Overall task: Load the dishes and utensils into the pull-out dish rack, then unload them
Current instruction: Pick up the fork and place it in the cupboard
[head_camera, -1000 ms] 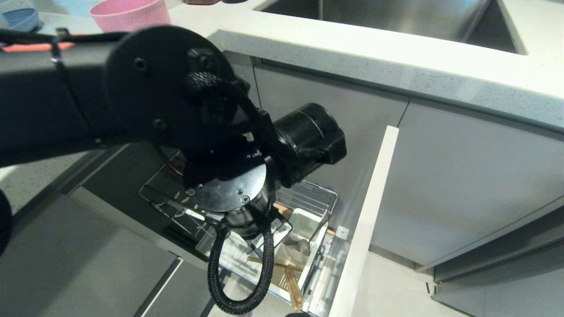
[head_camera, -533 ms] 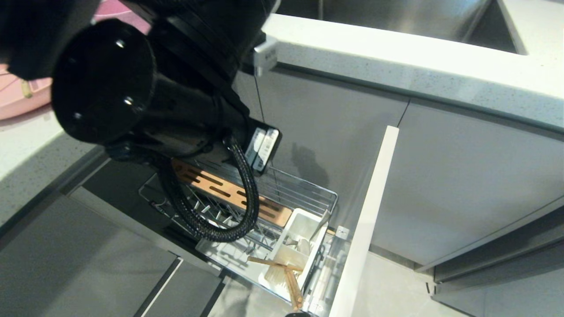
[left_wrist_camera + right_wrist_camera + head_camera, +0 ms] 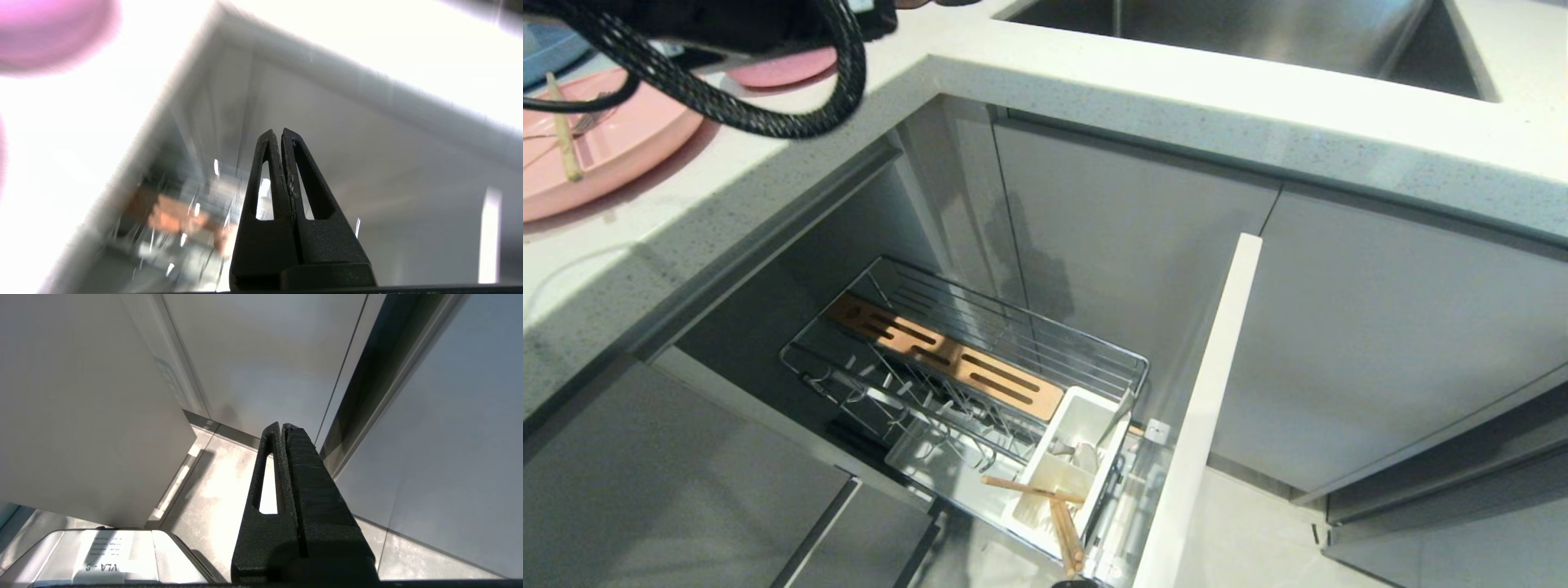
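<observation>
The pull-out dish rack (image 3: pixel 1127 363) stands drawn out under the counter, with its tan wooden board (image 3: pixel 947 359) and white caddy (image 3: pixel 1086 408). Wooden chopsticks (image 3: pixel 1029 490) lie in the caddy, slanting over its rim. On the counter at the far left sits the pink plate (image 3: pixel 629 139) with one more wooden stick (image 3: pixel 562 131) and the fork (image 3: pixel 590 121) on it. The pink bowl (image 3: pixel 784 67) shows behind the left arm's cable (image 3: pixel 768 122). My left gripper (image 3: pixel 281 131) is shut and empty, high above the rack near the counter's edge. My right gripper (image 3: pixel 282 425) is shut and parked low by the cabinet fronts.
The open white cabinet door (image 3: pixel 1209 392) stands edge-on right of the rack. A steel sink (image 3: pixel 1258 33) lies at the back of the counter. A blue dish (image 3: pixel 547 49) sits at the far left corner. Grey cabinet fronts close in the rack's far side.
My left arm has risen out of the rack to the counter's level and nearly left the head view. The rack, board and caddy it covered now show.
</observation>
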You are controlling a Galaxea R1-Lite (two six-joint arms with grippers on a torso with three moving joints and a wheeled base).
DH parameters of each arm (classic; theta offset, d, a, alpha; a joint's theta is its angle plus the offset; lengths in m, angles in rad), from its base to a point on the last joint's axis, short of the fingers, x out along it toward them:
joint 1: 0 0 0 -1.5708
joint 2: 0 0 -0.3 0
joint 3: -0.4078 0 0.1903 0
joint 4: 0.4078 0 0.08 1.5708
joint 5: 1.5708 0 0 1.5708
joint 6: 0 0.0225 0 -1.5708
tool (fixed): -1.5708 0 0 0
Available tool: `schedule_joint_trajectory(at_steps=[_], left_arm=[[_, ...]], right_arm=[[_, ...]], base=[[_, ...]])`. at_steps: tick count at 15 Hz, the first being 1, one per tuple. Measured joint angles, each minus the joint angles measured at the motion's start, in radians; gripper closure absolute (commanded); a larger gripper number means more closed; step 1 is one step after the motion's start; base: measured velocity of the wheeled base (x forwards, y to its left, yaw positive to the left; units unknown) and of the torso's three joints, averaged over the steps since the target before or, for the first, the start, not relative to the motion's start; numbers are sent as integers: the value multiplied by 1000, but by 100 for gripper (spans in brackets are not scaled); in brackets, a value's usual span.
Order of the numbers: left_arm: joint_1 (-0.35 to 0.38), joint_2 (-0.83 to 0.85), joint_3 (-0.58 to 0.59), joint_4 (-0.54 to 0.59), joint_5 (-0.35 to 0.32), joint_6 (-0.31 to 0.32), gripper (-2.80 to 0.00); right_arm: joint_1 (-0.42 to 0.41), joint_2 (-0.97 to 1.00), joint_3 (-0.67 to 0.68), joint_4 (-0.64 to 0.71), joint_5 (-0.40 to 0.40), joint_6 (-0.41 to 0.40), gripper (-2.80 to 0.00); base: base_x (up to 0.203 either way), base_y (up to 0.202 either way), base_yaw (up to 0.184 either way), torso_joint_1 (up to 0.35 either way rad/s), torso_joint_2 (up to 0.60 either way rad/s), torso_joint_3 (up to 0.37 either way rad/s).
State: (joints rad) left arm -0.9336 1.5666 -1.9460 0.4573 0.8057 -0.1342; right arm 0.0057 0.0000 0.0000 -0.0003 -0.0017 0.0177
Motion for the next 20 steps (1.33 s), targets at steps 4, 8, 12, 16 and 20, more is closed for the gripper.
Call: schedule_joint_trajectory(at_steps=[4, 8, 12, 16, 20], left_arm=[[144, -102, 2, -152, 25, 79, 0], [260, -180, 5, -157, 31, 120, 0], [435, -225, 5, -111, -11, 115, 0], [578, -274, 6, 30, -209, 25, 0], [649, -305, 7, 215, -371, -170, 0]], right_arm=[[0, 0, 0, 0, 0, 0, 0], [0, 0, 0, 0, 0, 0, 0], [0, 0, 0, 0, 0, 0, 0], [0, 0, 0, 0, 0, 0, 0], [0, 0, 0, 0, 0, 0, 0]], base=[[0, 0, 0, 0, 0, 0], [0, 0, 0, 0, 0, 0], [0, 0, 0, 0, 0, 0], [0, 0, 0, 0, 0, 0], [0, 0, 0, 0, 0, 0]])
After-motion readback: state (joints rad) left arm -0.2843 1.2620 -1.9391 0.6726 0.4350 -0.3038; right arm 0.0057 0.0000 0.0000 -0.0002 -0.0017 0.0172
